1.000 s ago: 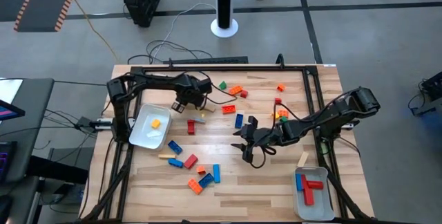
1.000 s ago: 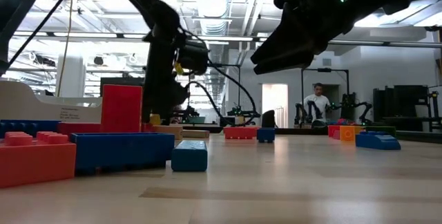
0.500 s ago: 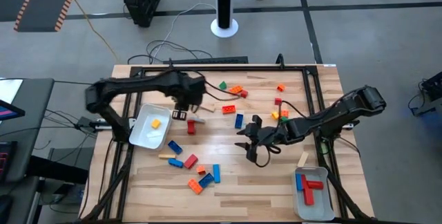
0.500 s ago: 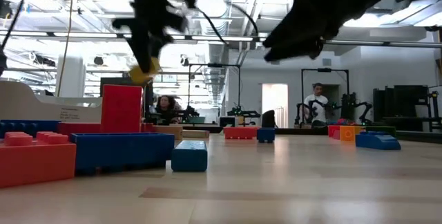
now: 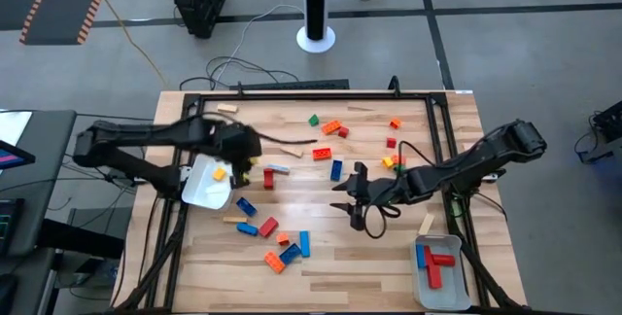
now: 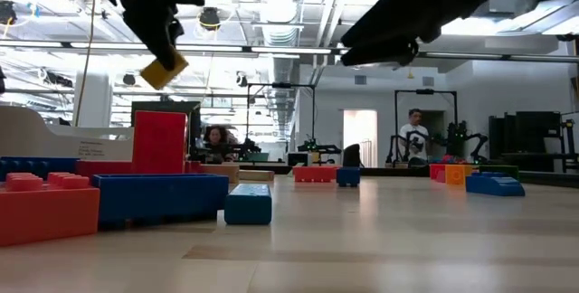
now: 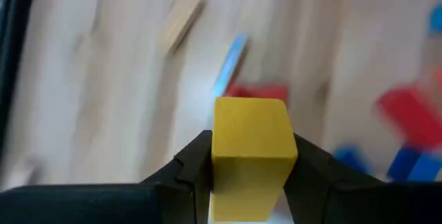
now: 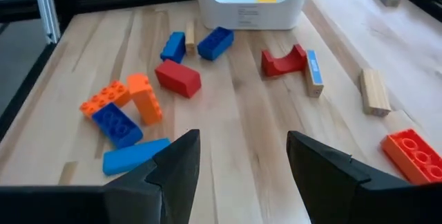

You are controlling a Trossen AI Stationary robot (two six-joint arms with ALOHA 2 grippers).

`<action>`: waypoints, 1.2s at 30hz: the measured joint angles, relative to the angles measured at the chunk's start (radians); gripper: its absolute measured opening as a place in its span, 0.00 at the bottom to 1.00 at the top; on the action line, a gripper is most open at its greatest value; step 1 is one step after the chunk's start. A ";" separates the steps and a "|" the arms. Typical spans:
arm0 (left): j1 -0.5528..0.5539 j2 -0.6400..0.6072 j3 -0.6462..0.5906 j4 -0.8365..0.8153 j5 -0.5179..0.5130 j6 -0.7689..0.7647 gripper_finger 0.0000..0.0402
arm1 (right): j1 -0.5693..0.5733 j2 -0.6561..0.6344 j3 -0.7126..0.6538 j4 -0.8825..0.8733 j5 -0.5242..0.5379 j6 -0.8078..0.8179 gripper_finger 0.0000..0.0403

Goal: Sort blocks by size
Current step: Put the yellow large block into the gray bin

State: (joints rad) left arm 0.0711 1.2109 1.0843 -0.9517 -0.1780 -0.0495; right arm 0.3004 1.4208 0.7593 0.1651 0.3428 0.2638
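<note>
Sitting at the table's left edge, the white tray (image 5: 206,185) already carries one yellow block (image 5: 220,172); the second white tray (image 5: 439,274), at the near right corner, holds red blocks (image 5: 436,262) and a blue bar (image 5: 423,258) laid side by side. The left gripper (image 5: 243,160) hangs just beside the left tray's inner rim, its fingers (image 7: 193,165) clamped on a yellow cube (image 7: 250,148); the left wrist view shows that cube pinched between both pads, and the low view shows it lifted well above the wood, tilted (image 6: 165,69). The right gripper (image 5: 342,201) hovers over bare table near the middle, jaws spread fairly wide with nothing between them; its wrist view looks past them at loose blocks: a red brick (image 8: 177,78), orange bricks (image 8: 128,97), blue bricks (image 8: 215,42), a red arch (image 8: 283,61), a tan bar (image 8: 375,91). The rest of the blocks (image 5: 273,234) lie scattered on the table (image 5: 369,257), a cluster in front of the left tray and others toward the far side, among them a green one (image 5: 314,120). Compared with a second ago, the left arm has swung from the table's far middle over to the tray's edge, carrying the yellow cube up off the surface; the right gripper has barely shifted, its jaws as wide as before; the contents of both trays are unchanged.
</note>
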 joint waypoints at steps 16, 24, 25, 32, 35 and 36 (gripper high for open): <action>-0.190 -0.064 -0.408 1.170 -0.077 -0.010 0.31 | -0.087 0.235 0.083 0.264 0.002 -0.190 0.61; -0.242 -0.029 -0.419 1.363 -0.061 0.049 0.32 | -0.114 0.236 0.149 0.256 0.001 -0.261 0.68; -0.248 -0.015 -0.418 1.394 -0.061 0.053 0.32 | -0.114 0.237 0.153 0.258 0.001 -0.266 0.69; -0.265 0.087 -0.418 1.538 -0.061 0.122 0.32 | -0.113 0.236 0.159 0.303 0.000 -0.294 0.73; -0.261 0.123 -0.418 1.603 -0.061 0.132 0.32 | -0.111 0.236 0.159 0.303 0.000 -0.294 0.73; -0.261 0.136 -0.418 1.627 -0.061 0.135 0.32 | -0.111 0.236 0.159 0.303 0.000 -0.294 0.73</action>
State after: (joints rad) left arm -0.1898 1.3473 0.6663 0.6756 -0.2394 0.0852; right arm 0.1890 1.6569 0.9180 0.4686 0.3428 -0.0300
